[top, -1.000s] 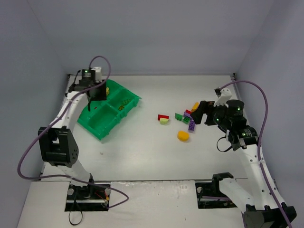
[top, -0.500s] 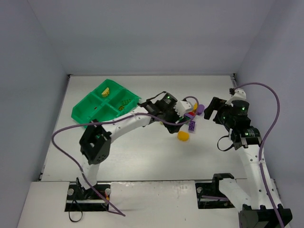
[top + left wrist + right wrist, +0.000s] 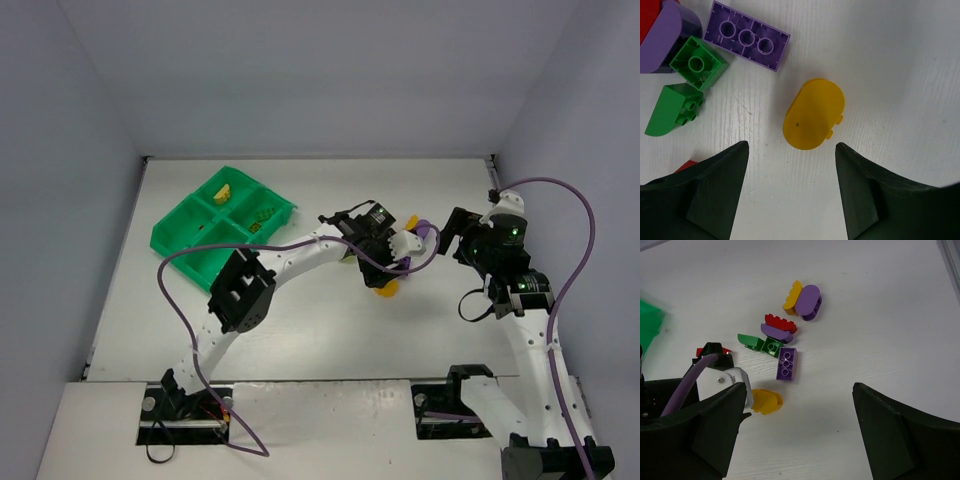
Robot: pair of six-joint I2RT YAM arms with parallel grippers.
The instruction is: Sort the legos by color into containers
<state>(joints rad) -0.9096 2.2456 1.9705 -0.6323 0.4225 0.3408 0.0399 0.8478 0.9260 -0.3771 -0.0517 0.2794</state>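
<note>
Left gripper (image 3: 388,272) first, from the top camera: you've got it reaching across the table, hanging over the loose legos, with the yellow brick (image 3: 385,291) poking out right at its 6 o'clock. From up here I can't tell how far apart its fingers are. Your right gripper (image 3: 455,233) sits near the pile, at the pile's 3 o'clock, above the table. The green tray (image 3: 185,232) is well apart from all that, out around the pile's 9 o'clock. It has a yellow piece (image 3: 224,192) in its 12 o'clock compartment and a few small bits (image 3: 262,215) in the 3 o'clock one, too tiny for me to call.

Left wrist cam clears it up. The fingers are spread wide with nothing between them, and the yellow brick lies on the table just past the tips at 12 o'clock, not touching either one. At 11 o'clock of it there's a purple brick (image 3: 748,35) with its underside up. Two green bricks (image 3: 695,62) sit further round at 9 to 10 o'clock, beside a lilac rounded piece (image 3: 660,37).

Right wrist cam: those fingers are wide too, holding nothing. The pile sits at 11 to 12 o'clock ahead of them, with a purple oval piece (image 3: 808,301) farthest out.
</note>
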